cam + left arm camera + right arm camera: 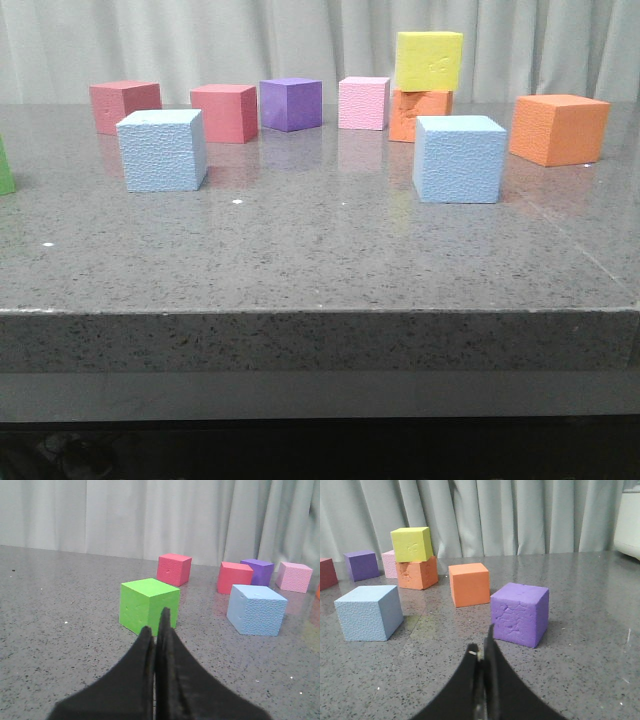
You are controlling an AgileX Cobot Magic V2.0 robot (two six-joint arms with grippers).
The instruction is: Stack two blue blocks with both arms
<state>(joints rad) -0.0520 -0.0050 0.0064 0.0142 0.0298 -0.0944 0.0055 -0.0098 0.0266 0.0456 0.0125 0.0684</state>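
Two blue blocks apart on the table, both sets of fingers clenched on nothing

Two light sky-blue foam cubes with pebbled faces stand on the speckled grey stone table [320, 260], well apart and unstacked. Taking the dark purple foam cube [291, 104] in the back row as landmark, the left blue block [162, 150] sits nearer the camera and to its left, and the right blue block [459, 158] sits nearer the camera and to its right. Beside the purple cube, a red foam cube [225, 112] stands just to its left and a pale pink foam cube [364, 102] just to its right. Further right of it, a yellow foam cube [429, 60] rests on top of an orange foam cube [419, 114].

Neither arm shows in the front view. On the left wrist view the left gripper [156, 630] has its black fingers pressed together, empty, with a bright green foam cube [148, 605] just beyond the tips. On the right wrist view the right gripper [484, 647] is likewise clenched on nothing, a lighter purple foam cube [520, 613] near its tips.
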